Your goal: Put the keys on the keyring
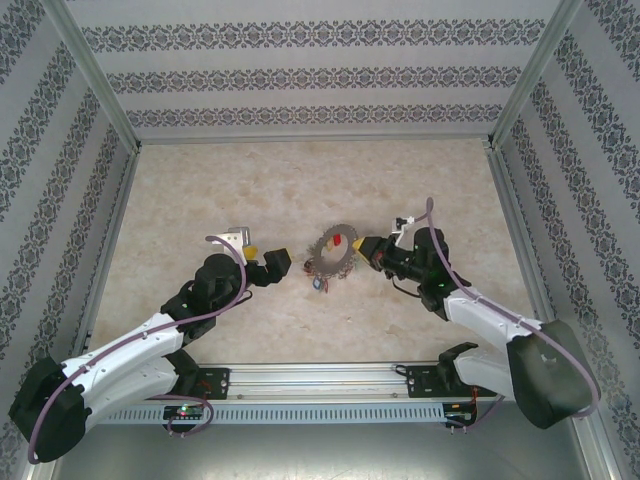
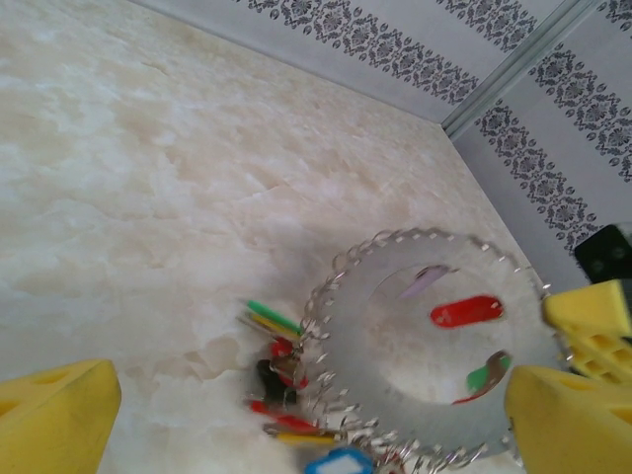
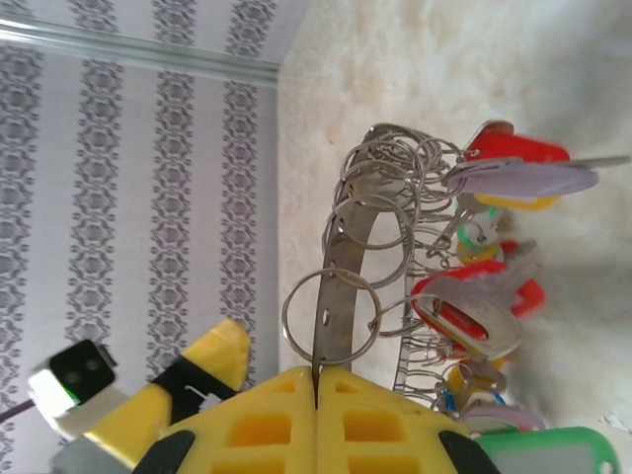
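Overhead, the flat grey metal keyring (image 1: 333, 250), fringed with wire loops, sat mid-frame, its rim pinched between the right gripper's (image 3: 316, 380) clamped yellow pads (image 3: 262, 425), while the left gripper (image 1: 270, 258) gaped wide and empty to its left.

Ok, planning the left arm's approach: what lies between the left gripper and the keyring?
Top view: a short stretch of bare table between left gripper and keyring. Left wrist view: tagged keys fringe the ring's near edge.
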{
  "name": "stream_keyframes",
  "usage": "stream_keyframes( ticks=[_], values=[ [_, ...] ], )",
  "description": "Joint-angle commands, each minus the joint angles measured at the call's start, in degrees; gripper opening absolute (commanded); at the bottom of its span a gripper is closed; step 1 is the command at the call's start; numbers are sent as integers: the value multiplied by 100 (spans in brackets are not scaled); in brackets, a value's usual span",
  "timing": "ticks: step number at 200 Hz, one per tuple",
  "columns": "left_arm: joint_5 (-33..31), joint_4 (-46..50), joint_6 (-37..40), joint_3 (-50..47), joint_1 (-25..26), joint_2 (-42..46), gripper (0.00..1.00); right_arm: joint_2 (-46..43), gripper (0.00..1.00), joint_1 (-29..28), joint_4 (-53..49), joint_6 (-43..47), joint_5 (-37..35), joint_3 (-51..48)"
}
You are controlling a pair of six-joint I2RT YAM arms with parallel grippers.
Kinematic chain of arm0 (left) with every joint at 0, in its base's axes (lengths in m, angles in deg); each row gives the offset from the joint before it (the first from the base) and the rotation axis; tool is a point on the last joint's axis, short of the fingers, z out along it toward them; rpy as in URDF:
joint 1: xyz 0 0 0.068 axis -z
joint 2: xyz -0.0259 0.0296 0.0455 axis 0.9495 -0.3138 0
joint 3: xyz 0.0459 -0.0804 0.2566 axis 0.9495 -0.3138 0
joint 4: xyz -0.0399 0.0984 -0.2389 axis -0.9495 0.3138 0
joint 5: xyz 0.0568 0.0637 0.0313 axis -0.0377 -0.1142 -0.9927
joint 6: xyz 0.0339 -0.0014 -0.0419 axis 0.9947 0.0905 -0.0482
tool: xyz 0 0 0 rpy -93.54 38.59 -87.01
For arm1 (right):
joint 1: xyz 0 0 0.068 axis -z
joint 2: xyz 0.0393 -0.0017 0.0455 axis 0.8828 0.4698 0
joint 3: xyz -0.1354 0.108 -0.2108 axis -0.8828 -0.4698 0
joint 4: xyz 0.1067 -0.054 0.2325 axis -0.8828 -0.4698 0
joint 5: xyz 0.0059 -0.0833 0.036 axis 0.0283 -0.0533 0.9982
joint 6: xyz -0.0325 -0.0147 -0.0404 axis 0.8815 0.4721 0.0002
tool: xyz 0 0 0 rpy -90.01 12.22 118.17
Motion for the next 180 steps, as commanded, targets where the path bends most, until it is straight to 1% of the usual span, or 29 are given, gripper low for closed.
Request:
stream_keyframes(
  ticks=[1,40,64,72,80,98,105,124,139,161,180],
  values=[
    [-49,97,-95,-68,-78,103,100,213,0,-127,436,253,-230,-70],
    [-66,126,-106,-77,-79,92,100,826,0,-389,368,389,-447,-99],
    [-80,162,-104,-96,-93,101,100,1224,4,-474,198,527,-222,5],
    [-81,178,-100,-104,-93,111,100,1313,7,-483,86,578,-189,13],
    [-87,201,-93,-104,-93,119,100,1372,13,-474,-77,643,-204,0],
    [-110,248,-63,-104,-93,150,100,1299,28,-457,-622,847,-456,-85],
    [-122,282,-33,-104,-97,160,100,1197,33,-448,-902,985,-584,-107],
    [-201,501,78,-78,-102,175,100,737,41,-337,-1657,1266,-996,-177],
    [-325,794,213,-20,-115,167,100,189,43,-163,-2313,1559,-1346,-159],
    [-469,1136,432,78,-135,207,100,-834,46,77,-3619,2182,-2305,103],
    [-621,1323,633,151,-162,250,100,-1709,49,162,-4203,2897,-3255,276]
  ],
)
